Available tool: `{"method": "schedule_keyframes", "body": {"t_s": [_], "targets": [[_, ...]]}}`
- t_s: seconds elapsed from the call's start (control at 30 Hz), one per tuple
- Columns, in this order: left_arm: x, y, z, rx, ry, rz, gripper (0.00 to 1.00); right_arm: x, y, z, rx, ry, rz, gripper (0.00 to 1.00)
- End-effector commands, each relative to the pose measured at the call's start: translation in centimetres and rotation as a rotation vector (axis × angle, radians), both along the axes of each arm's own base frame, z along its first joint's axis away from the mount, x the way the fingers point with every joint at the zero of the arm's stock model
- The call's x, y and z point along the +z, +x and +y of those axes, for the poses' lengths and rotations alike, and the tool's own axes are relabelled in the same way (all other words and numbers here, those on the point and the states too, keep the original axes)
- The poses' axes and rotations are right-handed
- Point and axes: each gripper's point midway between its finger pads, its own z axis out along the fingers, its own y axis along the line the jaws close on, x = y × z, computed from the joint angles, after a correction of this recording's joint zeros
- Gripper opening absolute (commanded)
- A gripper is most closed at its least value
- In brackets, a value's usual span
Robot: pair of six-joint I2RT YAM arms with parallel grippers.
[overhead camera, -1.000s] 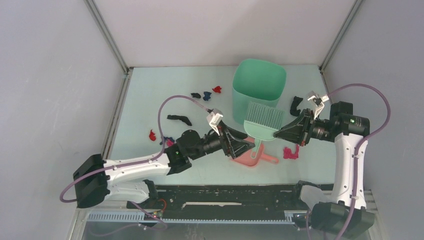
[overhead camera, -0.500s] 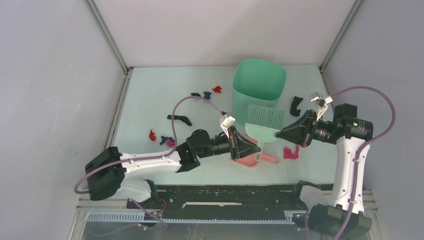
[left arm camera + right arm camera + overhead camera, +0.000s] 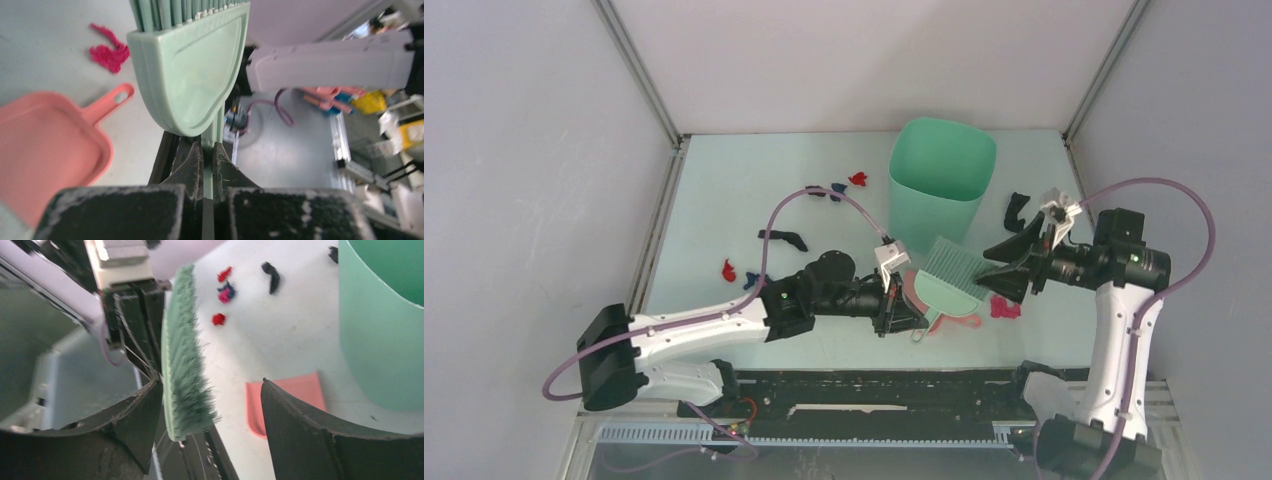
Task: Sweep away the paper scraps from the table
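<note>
My left gripper [image 3: 908, 312] [image 3: 208, 150] is shut on the thin handle of the green hand brush [image 3: 951, 270] [image 3: 192, 75], which is raised over the table [image 3: 724, 200]. The right gripper [image 3: 992, 272] [image 3: 211, 382] is open, its jaws standing on either side of the brush's bristles [image 3: 186, 370] without squeezing them. Paper scraps lie scattered: a magenta one [image 3: 1004, 307] [image 3: 107, 50] below the right gripper, a black one [image 3: 1016, 208] right of the bin, red [image 3: 729, 268] and black [image 3: 782, 238] ones to the left, and more [image 3: 837, 188] near the back.
The pink dustpan [image 3: 921, 298] [image 3: 45, 145] [image 3: 285, 400] lies on the table under the brush. A tall mint-green bin [image 3: 941, 175] [image 3: 385, 325] stands just behind both grippers. Metal rails edge the table, with walls on the left, right and far sides.
</note>
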Motion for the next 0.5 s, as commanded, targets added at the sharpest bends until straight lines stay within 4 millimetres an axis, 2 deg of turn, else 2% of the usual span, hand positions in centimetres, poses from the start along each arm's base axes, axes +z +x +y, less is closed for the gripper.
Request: {"method": "schedule_keyframes", "body": {"t_s": [0.0, 0.07, 0.2, 0.37, 0.47], "targets": [[-1.0, -2.0, 2.8, -0.121, 0.177, -0.074, 0.00, -1.6, -1.5, 0.7, 0.082, -0.242, -0.168, 0.81], [-1.4, -2.7, 3.2, -0.166, 0.231, -0.079, 0.00, -2.8, -2.5, 1.3, 0.147, -0.299, -0.154, 0.83], [-2.4, -3.4, 3.6, -0.239, 0.345, -0.121, 0.00, -3.3, -3.6, 2.4, 0.228, -0.280, -0.119, 0.82], [-1.0, -3.2, 3.2, -0.249, 0.346, -0.177, 0.00, -3.5, -3.9, 3.1, 0.271, -0.245, -0.057, 0.80], [-0.3, -3.0, 3.2, -0.249, 0.353, -0.199, 0.00, -3.9, -4.2, 3.2, 0.297, -0.225, -0.016, 0.74]]}}
